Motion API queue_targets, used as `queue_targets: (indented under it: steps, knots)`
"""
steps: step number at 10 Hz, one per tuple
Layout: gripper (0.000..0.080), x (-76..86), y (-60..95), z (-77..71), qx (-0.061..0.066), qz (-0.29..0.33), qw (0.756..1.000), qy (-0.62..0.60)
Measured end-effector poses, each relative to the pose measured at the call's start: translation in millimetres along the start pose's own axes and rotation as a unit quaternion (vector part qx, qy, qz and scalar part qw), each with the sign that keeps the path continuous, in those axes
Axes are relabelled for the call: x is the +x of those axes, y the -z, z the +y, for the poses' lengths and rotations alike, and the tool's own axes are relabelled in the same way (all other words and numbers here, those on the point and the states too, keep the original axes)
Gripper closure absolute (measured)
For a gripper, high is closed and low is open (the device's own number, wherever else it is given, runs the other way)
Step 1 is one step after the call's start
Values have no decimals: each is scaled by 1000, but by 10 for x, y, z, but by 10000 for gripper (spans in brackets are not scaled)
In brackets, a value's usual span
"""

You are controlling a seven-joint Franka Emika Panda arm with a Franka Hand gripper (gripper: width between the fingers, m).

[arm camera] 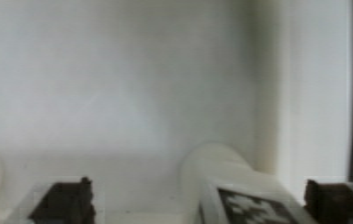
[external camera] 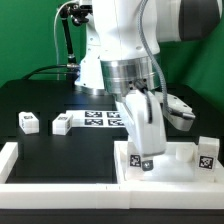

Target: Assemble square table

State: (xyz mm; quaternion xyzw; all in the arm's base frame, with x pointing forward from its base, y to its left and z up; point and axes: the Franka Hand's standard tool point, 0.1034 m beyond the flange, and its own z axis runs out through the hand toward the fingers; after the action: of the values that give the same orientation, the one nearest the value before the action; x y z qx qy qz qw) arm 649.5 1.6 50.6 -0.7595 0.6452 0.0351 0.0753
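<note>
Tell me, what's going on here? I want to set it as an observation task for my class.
The robot arm's two-finger gripper hangs low over the white plastic square tray-like table top. Its jaws are open on either side of a small white tagged leg that stands upright on the top. A second white tagged leg stands at the top's corner on the exterior view's right. Two more white legs lie loose on the black table, near the marker board.

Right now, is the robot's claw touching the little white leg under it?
Apart. The wrist view shows the leg between the gripper's fingers, with a gap on each side.
</note>
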Motion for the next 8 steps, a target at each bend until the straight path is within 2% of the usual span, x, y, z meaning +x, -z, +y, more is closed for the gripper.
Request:
queue_targets:
  steps: [1, 2, 6, 7, 8]
  knots:
    - [176, -21, 34, -14, -10, 7, 996, 87]
    - [158, -83, 56, -40, -10, 15, 993, 115]
    - [150, -25, 46, -20, -15, 14, 962, 271]
    - [150, -15, 125, -46, -24, 23, 924, 380]
    - [150, -4, 207, -89, -21, 29, 881, 472]
